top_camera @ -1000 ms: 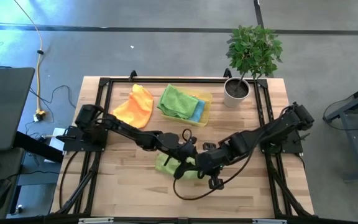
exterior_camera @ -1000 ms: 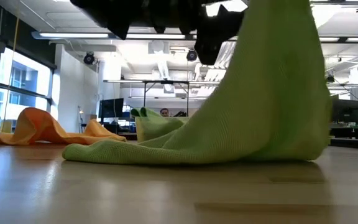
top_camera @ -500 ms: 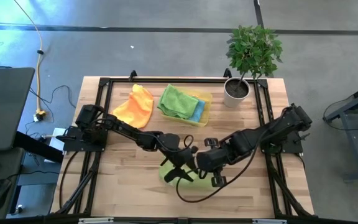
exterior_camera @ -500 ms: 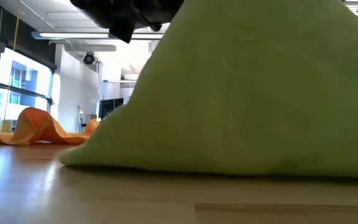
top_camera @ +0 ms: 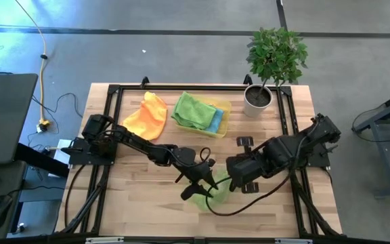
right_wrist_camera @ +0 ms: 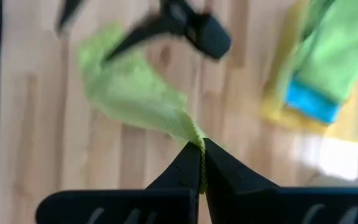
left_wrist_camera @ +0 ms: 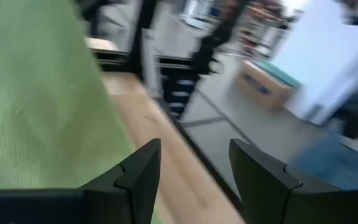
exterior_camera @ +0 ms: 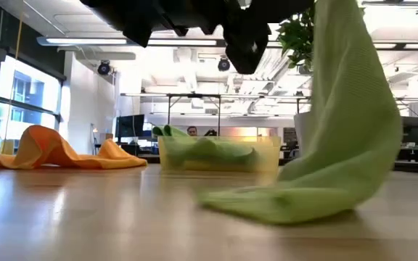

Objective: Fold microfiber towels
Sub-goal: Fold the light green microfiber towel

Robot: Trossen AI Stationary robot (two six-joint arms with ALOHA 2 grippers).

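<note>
A light green towel (top_camera: 210, 194) lies near the table's front edge, between my two grippers; it also shows in the low view (exterior_camera: 347, 123). My right gripper (top_camera: 227, 179) is shut on it, above the table. My left gripper (top_camera: 196, 186) is open just left of the towel, which fills one side of its wrist view (left_wrist_camera: 42, 93); I cannot tell whether it touches the cloth. An orange towel (top_camera: 149, 115) lies crumpled at the far left. A second light green towel (top_camera: 193, 110) and a teal blue one (top_camera: 215, 120) lie in the yellow tray (top_camera: 225, 107). My right gripper pinches the towel's edge (right_wrist_camera: 194, 135) between its two fingers, coming from above. One layer or several, I cannot tell. The towel hangs slack below the fingers as a narrow strip, and its lower end (exterior_camera: 281, 204) lies on the table.
A potted plant (top_camera: 263, 95) stands at the far right corner. A black frame (top_camera: 114, 91) runs round the table. Bare wood shows at the near left (top_camera: 134, 196) and near right (top_camera: 276, 203).
My right gripper has gone toward the table's far edge and up with the light green towel. The towel, spread wide half a second ago, now hangs as a narrow strip with only its lower end on the table, shifted toward the right and near edges.
</note>
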